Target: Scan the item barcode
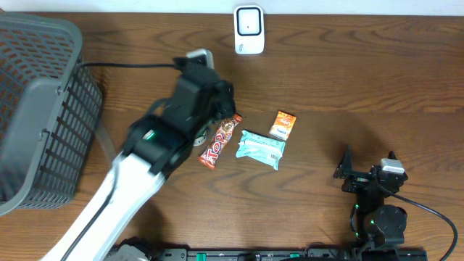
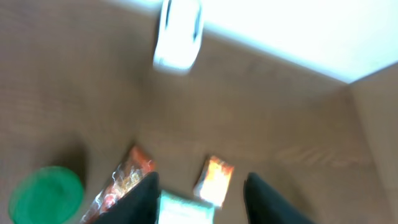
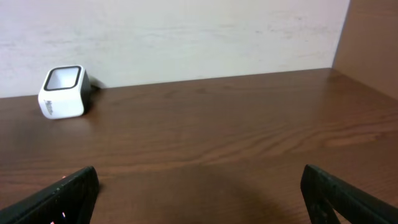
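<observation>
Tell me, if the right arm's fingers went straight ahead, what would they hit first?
Probably nothing on the table: ahead of the right fingers lies bare wood up to the wall; the scanner sits off left.

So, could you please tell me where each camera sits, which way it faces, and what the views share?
Overhead: fixed above the table, looking straight down on basket, three snack packets and scanner; left arm and right gripper show.
Left wrist: above the packets, tilted toward the back wall, blurred; its two dark fingers show.
Right wrist: low over the table, facing the back wall; its spread fingers show.
Shared: all three see the scanner; overhead and left wrist share the packets.
</observation>
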Available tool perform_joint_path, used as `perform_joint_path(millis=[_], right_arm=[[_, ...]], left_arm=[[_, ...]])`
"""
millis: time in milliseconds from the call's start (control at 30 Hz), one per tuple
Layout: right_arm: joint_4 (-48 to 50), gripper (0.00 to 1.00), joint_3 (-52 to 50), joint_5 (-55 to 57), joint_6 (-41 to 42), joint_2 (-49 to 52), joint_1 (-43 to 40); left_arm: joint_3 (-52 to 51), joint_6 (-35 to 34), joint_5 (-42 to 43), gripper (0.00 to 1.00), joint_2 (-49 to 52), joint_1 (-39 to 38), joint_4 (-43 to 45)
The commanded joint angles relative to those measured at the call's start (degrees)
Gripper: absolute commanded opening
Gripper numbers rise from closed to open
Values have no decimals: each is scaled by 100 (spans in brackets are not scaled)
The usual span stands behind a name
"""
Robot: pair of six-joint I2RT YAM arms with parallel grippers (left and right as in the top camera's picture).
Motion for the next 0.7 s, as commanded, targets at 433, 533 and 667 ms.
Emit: perform_joint_path(millis=[433, 533, 667], right_arm=[[4, 99, -22, 50, -70, -31, 24], [4, 99, -22, 50, -70, -31, 24], [7, 99, -22, 74, -74, -31, 22]], left_arm=[[509, 4251, -3814, 71, -855, 1200, 2839], [754, 4903, -4107, 72, -767, 1853, 2583], [769, 5047, -3871, 73, -988, 2426, 2433]])
